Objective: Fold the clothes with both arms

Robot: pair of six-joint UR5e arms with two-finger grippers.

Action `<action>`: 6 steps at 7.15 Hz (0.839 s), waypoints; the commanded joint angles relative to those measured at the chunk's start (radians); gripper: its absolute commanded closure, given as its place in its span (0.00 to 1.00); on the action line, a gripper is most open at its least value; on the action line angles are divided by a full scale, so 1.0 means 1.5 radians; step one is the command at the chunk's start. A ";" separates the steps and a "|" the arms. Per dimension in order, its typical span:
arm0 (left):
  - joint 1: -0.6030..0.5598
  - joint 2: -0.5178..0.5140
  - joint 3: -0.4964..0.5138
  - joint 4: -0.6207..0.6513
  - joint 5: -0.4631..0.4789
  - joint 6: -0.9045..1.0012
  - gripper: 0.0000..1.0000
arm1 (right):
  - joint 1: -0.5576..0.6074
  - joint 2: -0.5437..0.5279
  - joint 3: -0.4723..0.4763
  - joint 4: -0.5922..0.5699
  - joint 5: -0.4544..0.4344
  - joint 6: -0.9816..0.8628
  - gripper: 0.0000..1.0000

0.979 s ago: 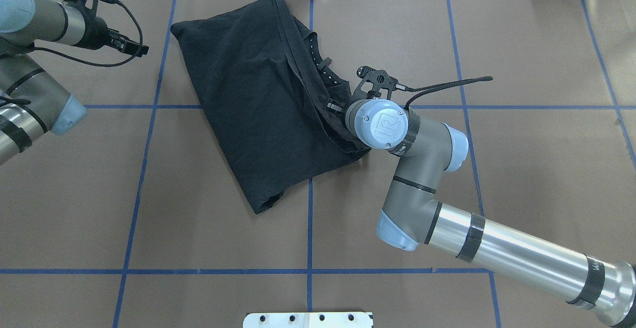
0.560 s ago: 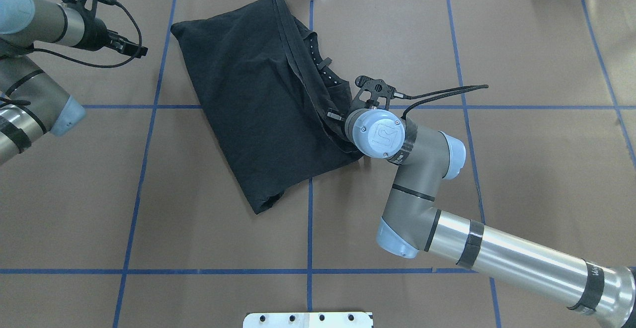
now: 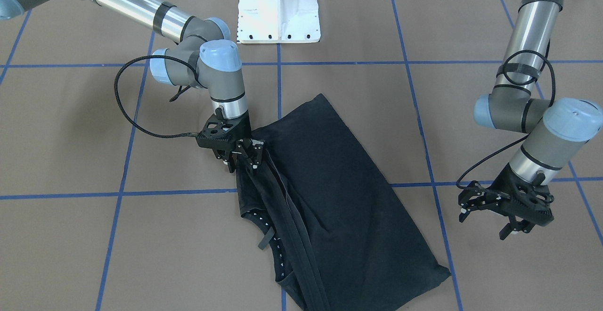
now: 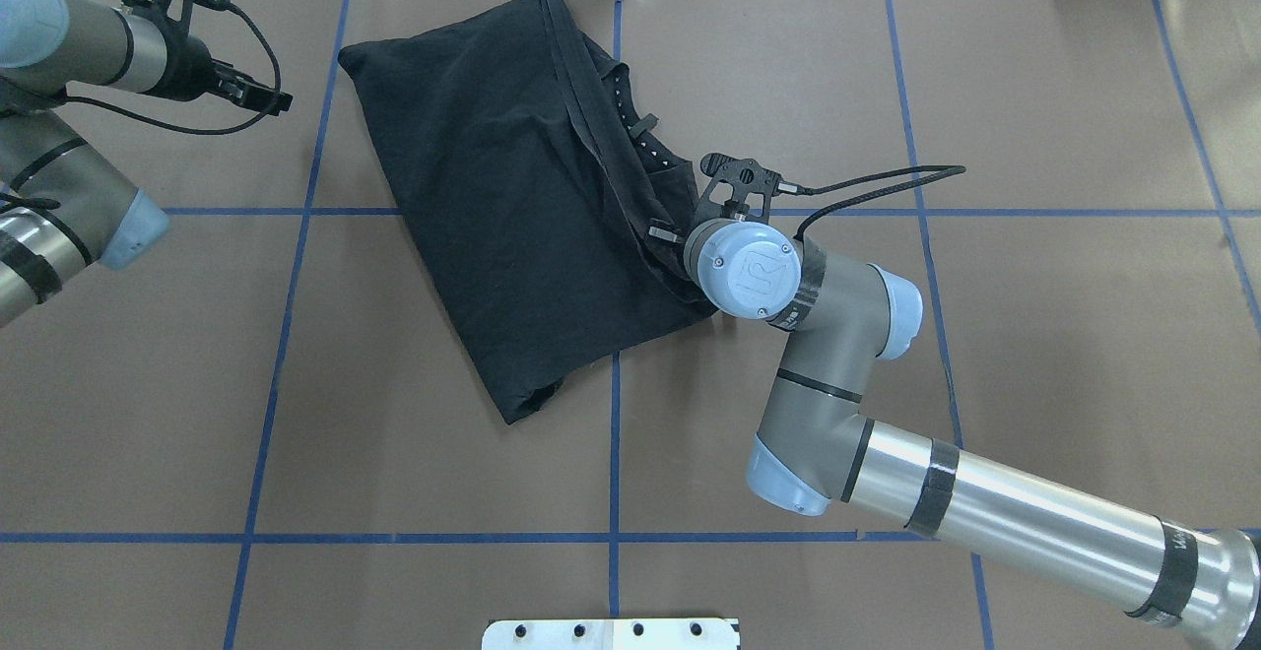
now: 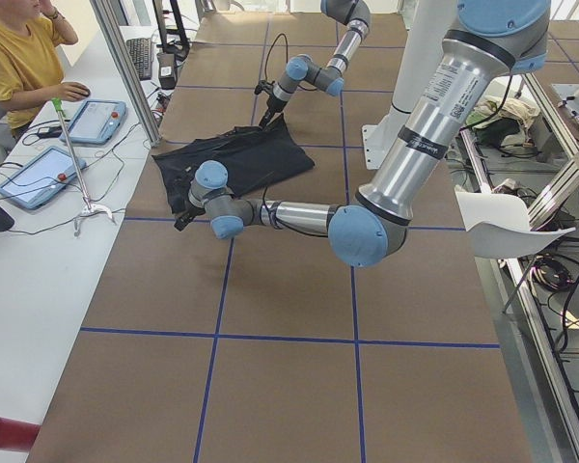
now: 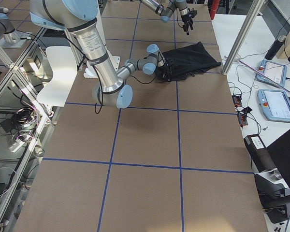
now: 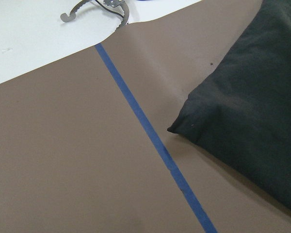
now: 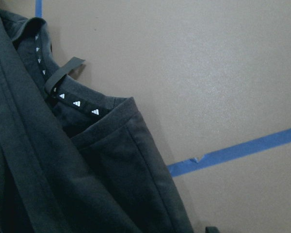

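Right gripper (image 3: 245,161) is partly open at the folded T-shirt (image 3: 339,207) (left gripper (image 3: 486,219) hangs spread).

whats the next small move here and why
Probably bring the left tool over to the nearest corner of the T-shirt. It hangs open above bare table, apart from the cloth, while the right tool sits at the folded edge near the collar; whether that one grips, I cannot tell.

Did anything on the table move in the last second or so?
The right arm drew back slightly toward the robot, with the right claw low at the edge of the black T-shirt. I cannot tell whether it grips the cloth. The left claw and the shirt lie much as before.
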 commanded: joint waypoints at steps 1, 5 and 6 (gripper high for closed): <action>0.000 0.001 0.000 0.000 0.000 0.000 0.00 | 0.000 -0.002 -0.002 0.001 0.000 -0.008 1.00; 0.000 0.003 -0.001 -0.005 0.000 0.000 0.00 | 0.002 0.001 0.018 0.000 0.006 -0.023 1.00; 0.000 0.004 -0.001 -0.005 0.000 0.000 0.00 | 0.003 0.000 0.027 -0.004 0.008 -0.023 1.00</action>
